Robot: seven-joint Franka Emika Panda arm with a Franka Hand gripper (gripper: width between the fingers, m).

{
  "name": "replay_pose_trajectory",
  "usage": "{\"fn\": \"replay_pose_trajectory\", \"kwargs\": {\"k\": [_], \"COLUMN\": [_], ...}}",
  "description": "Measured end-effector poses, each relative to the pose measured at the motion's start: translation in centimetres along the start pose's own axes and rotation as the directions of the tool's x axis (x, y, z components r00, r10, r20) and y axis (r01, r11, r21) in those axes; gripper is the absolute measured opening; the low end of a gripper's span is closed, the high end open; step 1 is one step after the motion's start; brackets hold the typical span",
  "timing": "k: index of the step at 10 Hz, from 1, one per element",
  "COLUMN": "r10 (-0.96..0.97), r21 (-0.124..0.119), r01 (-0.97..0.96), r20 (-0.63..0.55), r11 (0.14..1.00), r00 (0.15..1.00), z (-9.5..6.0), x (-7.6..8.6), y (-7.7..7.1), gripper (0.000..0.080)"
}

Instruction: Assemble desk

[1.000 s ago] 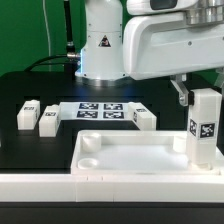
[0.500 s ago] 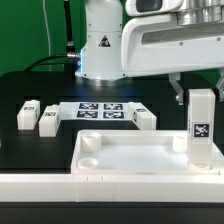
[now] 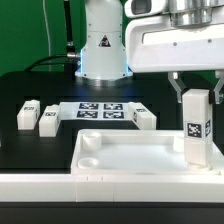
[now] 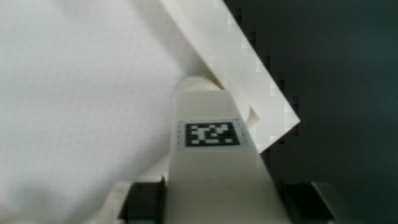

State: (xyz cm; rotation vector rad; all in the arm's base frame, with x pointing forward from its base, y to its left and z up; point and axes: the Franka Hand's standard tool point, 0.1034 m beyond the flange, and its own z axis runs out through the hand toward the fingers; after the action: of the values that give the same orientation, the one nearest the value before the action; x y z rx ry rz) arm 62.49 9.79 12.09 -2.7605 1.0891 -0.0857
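Note:
The desk top (image 3: 130, 160), a white tray-like slab with round corner sockets, lies at the front of the black table. My gripper (image 3: 196, 98) is shut on a white square leg (image 3: 196, 128) with a black-and-white tag, held upright over the top's corner at the exterior view's right. In the wrist view the same leg (image 4: 214, 150) fills the space between my two fingers (image 4: 146, 200), its far end against the desk top's rim (image 4: 240, 70). Three more legs (image 3: 27, 114), (image 3: 49, 120), (image 3: 145, 117) lie on the table behind the top.
The marker board (image 3: 98, 110) lies flat at the back of the table, in front of the robot's base (image 3: 103, 50). A long white border wall (image 3: 110, 185) runs along the front edge, below the desk top.
The gripper with the leg has turned in place over the top's corner. Nothing else has moved.

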Motion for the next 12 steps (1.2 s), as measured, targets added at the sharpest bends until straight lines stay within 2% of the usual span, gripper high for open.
{"fn": "replay_pose_trajectory", "kwargs": {"k": [1,4,6,7,8,9,12], "r10": [0.101,0.282,0.289,0.272,0.182,0.161,-0.149], "r21": [0.011,0.016,0.019,0.020,0.024,0.024,0.031], "r01": [-0.101,-0.283,-0.289,-0.273,-0.183,-0.162,0.148], "r20": [0.013,0.031,0.037,0.037,0.034,0.035,0.027], "r11": [0.995,0.959,0.957,0.962,0.983,0.986,0.989], "r00": [0.995,0.959,0.957,0.962,0.983,0.986,0.989], "z": [0.05,0.13,0.15,0.18,0.18,0.19,0.35], "x": [-0.07,-0.33,-0.40,-0.42,-0.38,-0.42,-0.40], "y": [-0.05,-0.22,-0.26,-0.27,-0.26,-0.28,-0.25], "gripper": [0.0290,0.0290,0.0290,0.0384,0.0526,0.0610,0.0648]}}
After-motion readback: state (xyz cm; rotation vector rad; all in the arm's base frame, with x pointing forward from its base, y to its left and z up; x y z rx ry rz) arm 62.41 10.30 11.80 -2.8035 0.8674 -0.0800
